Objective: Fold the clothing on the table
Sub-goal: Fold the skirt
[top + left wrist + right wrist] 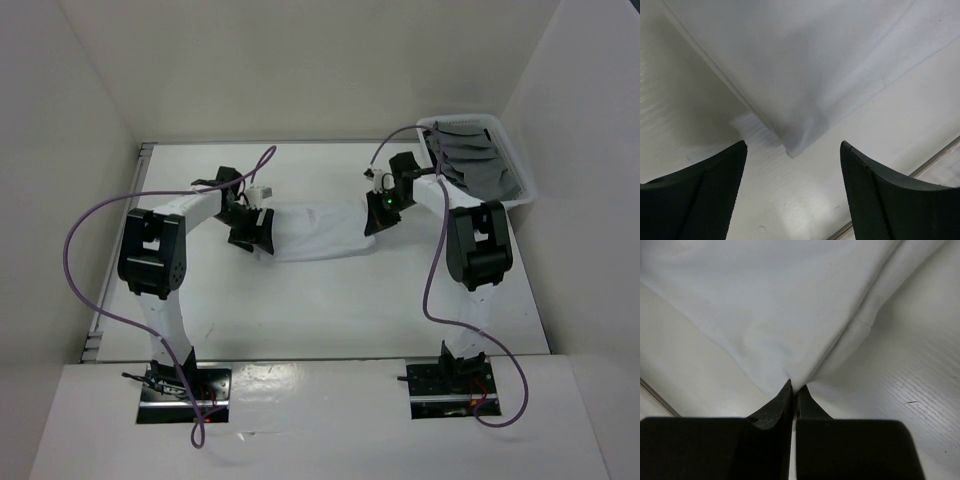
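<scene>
1. Top view: the white cloth lies stretched across the middle of the table, between the two arms. The left gripper is at its left end and the right gripper at its right end. A basket of grey cloths stands at the far right corner.
2. Left wrist: the left gripper has its fingers spread wide, one on either side of a cloth corner that lies flat on the table.
3. Right wrist: the right gripper has its fingers pressed together, pinching the cloth at its edge, and folds run out from the tips.
</scene>
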{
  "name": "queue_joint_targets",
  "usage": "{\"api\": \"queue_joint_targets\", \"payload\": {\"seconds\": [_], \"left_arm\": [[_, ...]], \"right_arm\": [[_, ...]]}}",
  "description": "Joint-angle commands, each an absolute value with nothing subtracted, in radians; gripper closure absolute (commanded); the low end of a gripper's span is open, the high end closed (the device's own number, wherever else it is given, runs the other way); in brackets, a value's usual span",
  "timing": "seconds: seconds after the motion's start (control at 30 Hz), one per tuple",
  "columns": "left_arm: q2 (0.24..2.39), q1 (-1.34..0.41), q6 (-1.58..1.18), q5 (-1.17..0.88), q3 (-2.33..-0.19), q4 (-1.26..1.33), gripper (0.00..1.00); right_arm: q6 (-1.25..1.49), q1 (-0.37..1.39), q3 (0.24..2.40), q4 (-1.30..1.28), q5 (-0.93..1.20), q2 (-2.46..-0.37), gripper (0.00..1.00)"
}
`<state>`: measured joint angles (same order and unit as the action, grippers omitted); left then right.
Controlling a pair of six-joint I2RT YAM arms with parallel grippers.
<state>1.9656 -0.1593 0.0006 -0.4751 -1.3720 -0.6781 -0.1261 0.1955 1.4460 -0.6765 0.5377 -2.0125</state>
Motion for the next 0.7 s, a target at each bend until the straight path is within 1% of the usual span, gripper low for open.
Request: {"api": "queue_joint_targets", "payload": {"seconds": [0.0, 0.03, 0.43, 0.67], "left_arm": [[1.924, -0.156, 0.028, -0.494, -1.364, -0.698, 0.19], [1.924, -0.156, 0.028, -0.494, -1.364, -0.698, 0.20], [1.914, -0.156, 0.028, -0.494, -1.355, -0.698, 0.20], [1.914, -0.156, 0.028, -0.494, -1.355, -0.698, 0.20]], "right_arm": [[-0.115, 0.255, 1.552, -0.722, 0.494, -1.908, 1.00], [-0.115, 0.265, 1.561, -0.723, 0.477, -1.899, 1.00], [-0.115, 0.439, 1.706, -0.793, 0.316, -1.928, 1.00], [-0.124, 0.574, 1.801, -0.811, 0.250, -2.006, 1.00]]}}
